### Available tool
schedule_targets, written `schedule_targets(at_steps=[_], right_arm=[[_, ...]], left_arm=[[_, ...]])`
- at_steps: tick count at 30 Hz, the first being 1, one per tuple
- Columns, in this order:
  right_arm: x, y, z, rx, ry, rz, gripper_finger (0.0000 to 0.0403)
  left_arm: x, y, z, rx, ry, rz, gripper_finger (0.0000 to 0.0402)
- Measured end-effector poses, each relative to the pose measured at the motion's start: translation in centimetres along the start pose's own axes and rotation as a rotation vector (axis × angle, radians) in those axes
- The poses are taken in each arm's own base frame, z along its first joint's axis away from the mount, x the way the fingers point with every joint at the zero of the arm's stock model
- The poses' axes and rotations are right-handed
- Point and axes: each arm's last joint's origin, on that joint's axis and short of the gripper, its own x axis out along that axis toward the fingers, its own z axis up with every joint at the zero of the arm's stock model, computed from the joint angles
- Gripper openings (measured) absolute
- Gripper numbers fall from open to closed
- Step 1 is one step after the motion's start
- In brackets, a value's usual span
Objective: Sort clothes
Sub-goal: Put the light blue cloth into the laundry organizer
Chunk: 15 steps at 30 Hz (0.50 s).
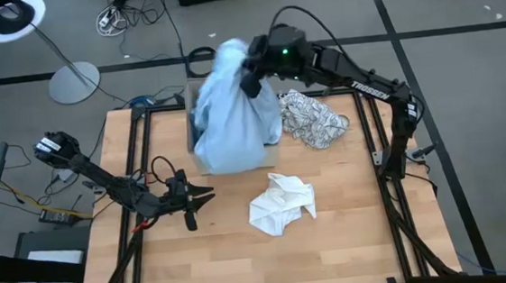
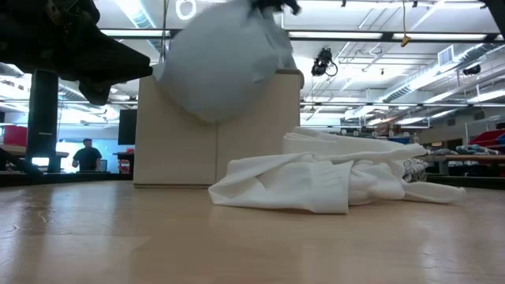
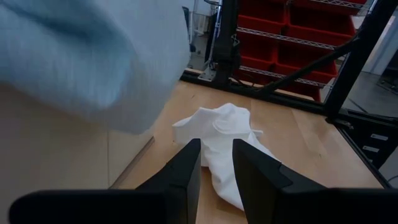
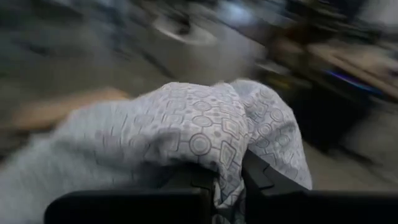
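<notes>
I have the right gripper [image 1: 250, 77] pinched shut on the light blue garment [image 1: 232, 107], lifted above the cardboard box [image 2: 213, 130] at the far side of the table [image 1: 331, 217]. In the right wrist view the cloth bunched between my fingers [image 4: 258, 177] shows a faint geometric print. It hangs as a big limp bundle, draping over the box front, so I judge it light but floppy, likely to swing and snag on the box rim. A pinch on a thick fold holds best. The white garment [image 1: 281, 202] lies crumpled mid-table, soft too; I would take it at a raised ridge. The patterned garment [image 1: 313, 117] lies just right of the box. My left gripper [image 1: 199, 198] waits low near the table's left edge, jaws slightly apart, holding nothing
</notes>
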Motion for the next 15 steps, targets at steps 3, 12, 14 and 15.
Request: schedule_targets(at_steps=[3,12,14,15], right_arm=[[0.6,0.0,-1.6,-0.004,0.117,-0.079,0.0024],[0.9,4.5,-3.7,0.171,0.316,0.402,0.0024],[1.5,5.6,-4.0,0.180,0.323,0.515,0.0024],[2.0,6.4,-4.1,0.184,0.316,0.565,0.0024]], left_arm=[[0.0,0.0,0.0,0.000,0.000,0.000,0.0099],[0.0,0.0,0.0,0.000,0.000,0.000,0.0099],[0.0,0.0,0.0,-0.002,-0.002,0.000,0.0099],[0.0,0.0,0.0,-0.001,-0.001,0.000,0.0099]])
